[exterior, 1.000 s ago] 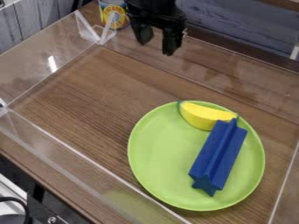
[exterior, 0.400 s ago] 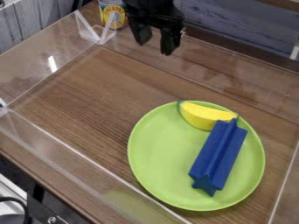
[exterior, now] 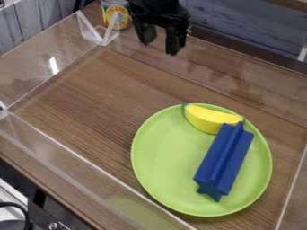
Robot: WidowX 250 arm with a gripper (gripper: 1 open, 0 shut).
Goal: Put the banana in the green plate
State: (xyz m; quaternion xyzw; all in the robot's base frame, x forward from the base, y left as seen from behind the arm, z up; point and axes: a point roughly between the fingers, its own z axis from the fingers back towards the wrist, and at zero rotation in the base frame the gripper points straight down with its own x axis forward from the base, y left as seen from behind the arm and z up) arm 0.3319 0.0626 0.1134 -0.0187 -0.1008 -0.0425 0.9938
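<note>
Already the banana lies on the green plate, well toward the camera from the gripper, jaws wide, empty.

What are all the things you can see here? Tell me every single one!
plate: one, lime green, round, on the wooden table toward the lower right
banana: one, yellow, small, lying on the plate near its upper edge
block: one, blue, long and ridged, lying on the right side of the plate, one end touching the banana
cup: one, yellow with printing, at the top, behind the clear wall
clear walls: see-through panels fencing the table
table: one, brown wood grain, under everything
gripper: one, black, open, empty, at the top, away from the plate
</note>
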